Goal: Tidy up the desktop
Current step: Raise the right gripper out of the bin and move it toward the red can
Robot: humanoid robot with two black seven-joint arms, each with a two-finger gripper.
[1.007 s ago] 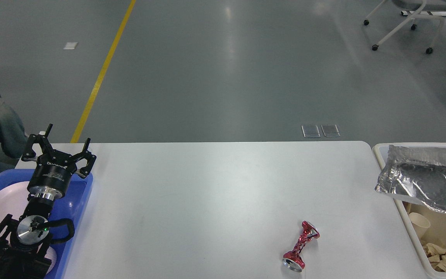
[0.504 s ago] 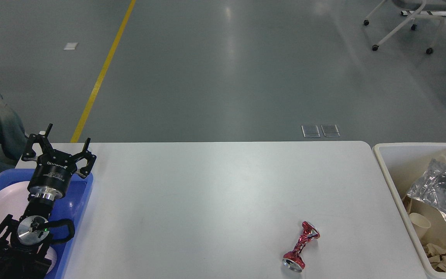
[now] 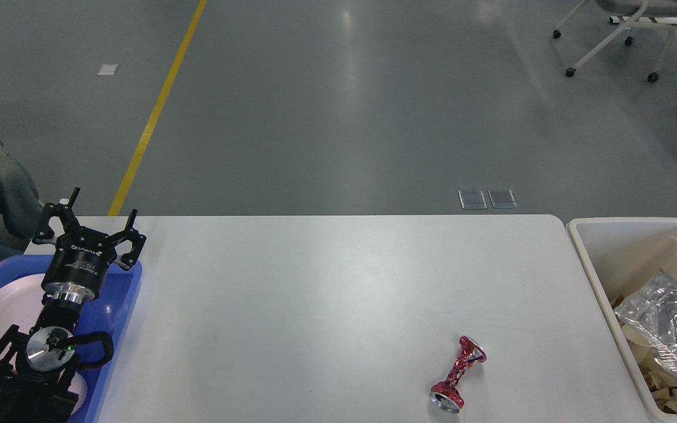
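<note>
At five o'clock on the wide white bench (image 3: 338, 282) lies your crushed red metal can (image 3: 457, 375), twisted thin at its waist. It looks light, stiff and sharp-creased; pinch that narrow waist. Your left gripper (image 3: 93, 226) hovers over the blue plastic tray (image 3: 116, 305), jaws spread and empty. Your right gripper can't be made out.

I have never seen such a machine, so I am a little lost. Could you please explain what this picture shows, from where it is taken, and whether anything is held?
The camera sits in a robot's head, looking down at a white desktop. The black arm at the left ends in the left gripper, open and holding nothing, above a blue tray with a white plate. A crushed red can lies on the desktop. At the right a cream bin holds a silver foil bag and paper scraps. The right gripper cannot be made out.
</note>
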